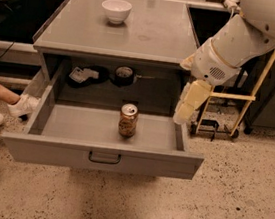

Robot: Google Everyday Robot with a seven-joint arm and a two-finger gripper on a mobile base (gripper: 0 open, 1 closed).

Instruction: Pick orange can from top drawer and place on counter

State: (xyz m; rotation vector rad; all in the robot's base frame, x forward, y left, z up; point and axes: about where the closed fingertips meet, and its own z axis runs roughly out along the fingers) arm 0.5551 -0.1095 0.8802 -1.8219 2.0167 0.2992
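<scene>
Speckled floor, grey cabinet. Counter [157, 38]: white bowl [115, 10] at rear left. Top drawer [71, 153] open; orange can [128, 121] stands upright mid-drawer, long axis vertical, tab end up (nothing touching it). Dark items [124, 74], perhaps tape, lie behind. Gripper [182, 115] hangs above the drawer's right wall, apart from the can; whether released or clenched cannot be told.

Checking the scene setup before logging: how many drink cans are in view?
1. The can stands upright in the middle of the drawer; the gripper hangs by its right wall. More could hide on the dim shelf behind.
</scene>
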